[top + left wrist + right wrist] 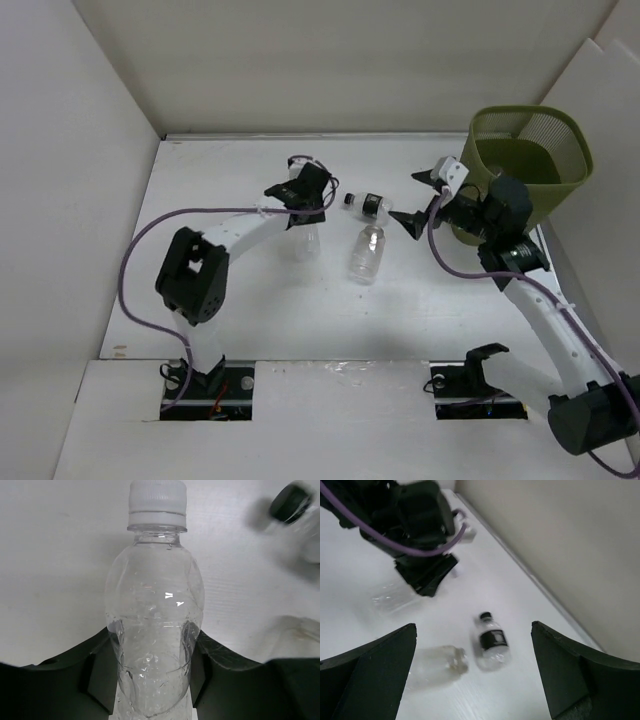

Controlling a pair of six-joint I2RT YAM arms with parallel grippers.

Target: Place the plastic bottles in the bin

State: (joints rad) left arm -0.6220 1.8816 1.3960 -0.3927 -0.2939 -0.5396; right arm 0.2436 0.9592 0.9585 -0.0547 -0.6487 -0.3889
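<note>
From above, an unlabelled bottle (306, 243) is being gripped by the left gripper (303, 220) at the middle of the table (230, 300). The right gripper (425, 203) is being held wide open just beside the olive-green bin (560, 170). A black-labelled bottle (368, 205) and another clear bottle (366, 253) are being seen lying between the arms. At the left wrist, the unlabelled bottle is being pressed on both sides by the fingers (100, 680). At the right wrist, the two loose bottles are being framed, close together, between widely spread jaws.
</note>
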